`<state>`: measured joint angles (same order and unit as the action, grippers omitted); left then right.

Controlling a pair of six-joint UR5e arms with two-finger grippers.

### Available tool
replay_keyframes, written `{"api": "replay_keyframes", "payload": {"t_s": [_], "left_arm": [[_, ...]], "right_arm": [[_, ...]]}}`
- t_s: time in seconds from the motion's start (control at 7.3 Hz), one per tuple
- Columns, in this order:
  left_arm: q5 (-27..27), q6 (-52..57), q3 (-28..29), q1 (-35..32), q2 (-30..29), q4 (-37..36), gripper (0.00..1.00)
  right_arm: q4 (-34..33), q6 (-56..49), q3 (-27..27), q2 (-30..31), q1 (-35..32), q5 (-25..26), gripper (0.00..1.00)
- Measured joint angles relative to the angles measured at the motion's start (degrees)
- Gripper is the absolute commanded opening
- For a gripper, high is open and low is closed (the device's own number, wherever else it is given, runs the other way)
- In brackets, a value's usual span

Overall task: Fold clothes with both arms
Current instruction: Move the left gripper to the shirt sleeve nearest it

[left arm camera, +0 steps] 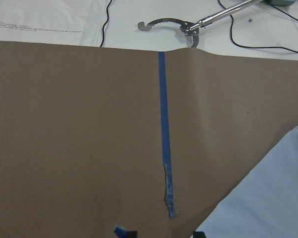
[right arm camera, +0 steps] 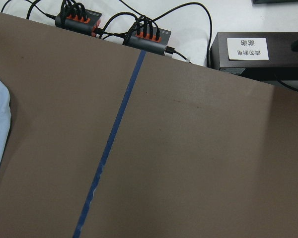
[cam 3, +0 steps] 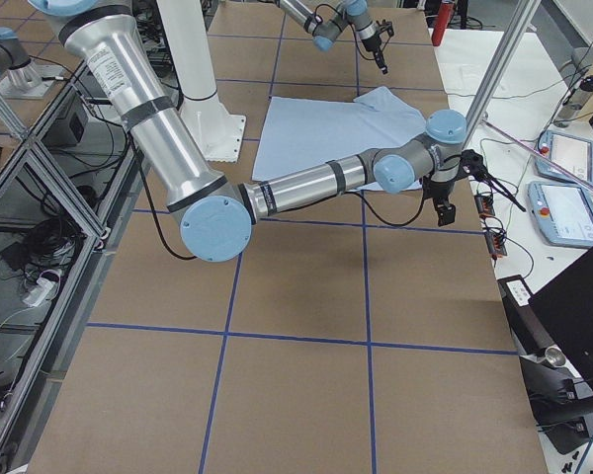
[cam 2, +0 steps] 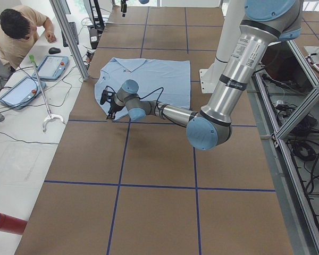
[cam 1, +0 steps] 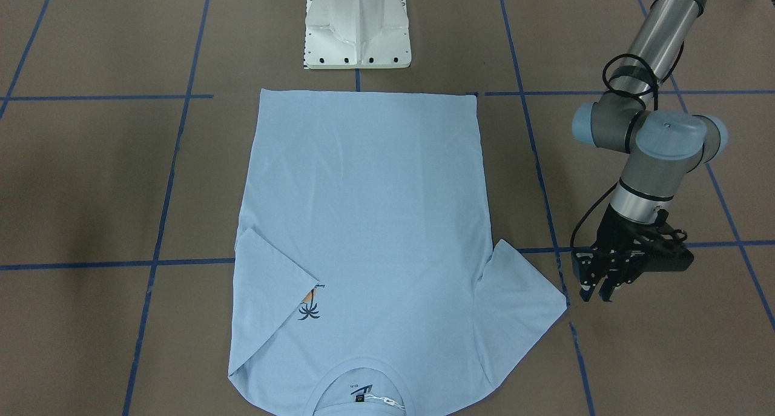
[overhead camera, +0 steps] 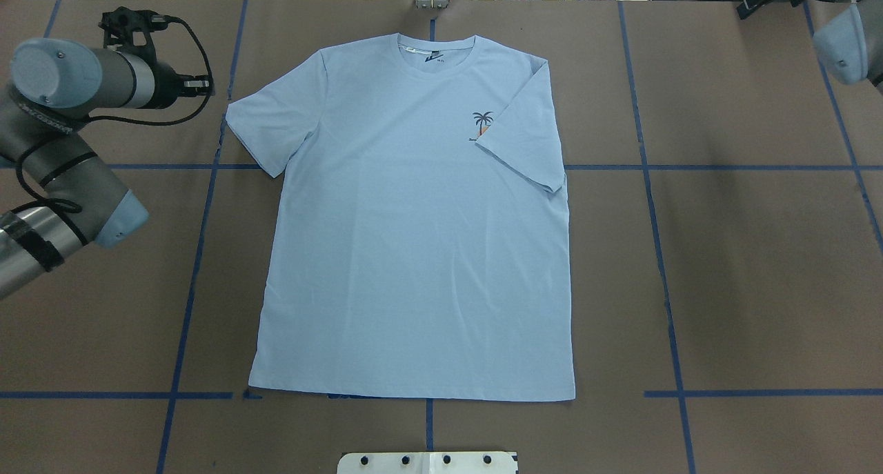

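The clothes are one light blue T-shirt (overhead camera: 414,253) lying flat and face up in the middle of the table, collar on the far side. Its sleeve on the overhead view's right is folded in over the chest and partly covers the palm print (overhead camera: 482,122). The other sleeve (overhead camera: 272,122) lies spread out. My left gripper (cam 1: 595,296) hangs open just above the table, a short way outside that spread sleeve's tip (cam 1: 560,304), with nothing between its fingers. My right gripper (cam 3: 444,211) shows in the exterior left and right views and the overhead view, beyond the folded sleeve; I cannot tell its state.
The white pedestal base (cam 1: 357,28) stands at the hem end of the shirt. Blue tape lines (overhead camera: 648,184) cross the brown table cover. Past the far edge lie power strips (right arm camera: 144,37), a metal reacher tool (left arm camera: 188,25) and tablets (cam 2: 50,66), where a person (cam 2: 16,26) sits.
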<state>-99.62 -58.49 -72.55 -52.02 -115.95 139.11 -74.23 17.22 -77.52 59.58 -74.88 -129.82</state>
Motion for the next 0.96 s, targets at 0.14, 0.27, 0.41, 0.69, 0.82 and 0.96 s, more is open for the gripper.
{"api": "replay_keyframes", "payload": {"t_s": [0.14,0.27,0.41,0.69,0.82,0.96], "left_arm": [[0.6,0.0,2.4,0.8,-1.2,1.0,0.42],[1.1,0.0,4.2,1.6,-2.2,1.8,0.42],[1.3,0.0,5.1,2.3,-2.6,2.1,0.42],[1.6,0.0,5.7,3.4,-2.7,2.3,0.39],[2.1,0.0,5.9,3.6,-2.8,2.3,0.38],[2.5,0.1,6.2,3.7,-2.8,2.3,0.38]], "right_arm": [[0.0,0.0,0.0,0.0,0.0,0.0,1.00],[0.0,0.0,0.0,0.0,0.0,0.1,1.00],[0.0,0.0,0.1,0.0,0.0,0.1,1.00],[0.0,0.0,0.1,0.1,0.0,0.1,1.00],[0.0,0.0,0.1,0.1,0.0,0.1,1.00],[0.0,0.0,0.2,0.1,0.0,0.1,1.00]]}}
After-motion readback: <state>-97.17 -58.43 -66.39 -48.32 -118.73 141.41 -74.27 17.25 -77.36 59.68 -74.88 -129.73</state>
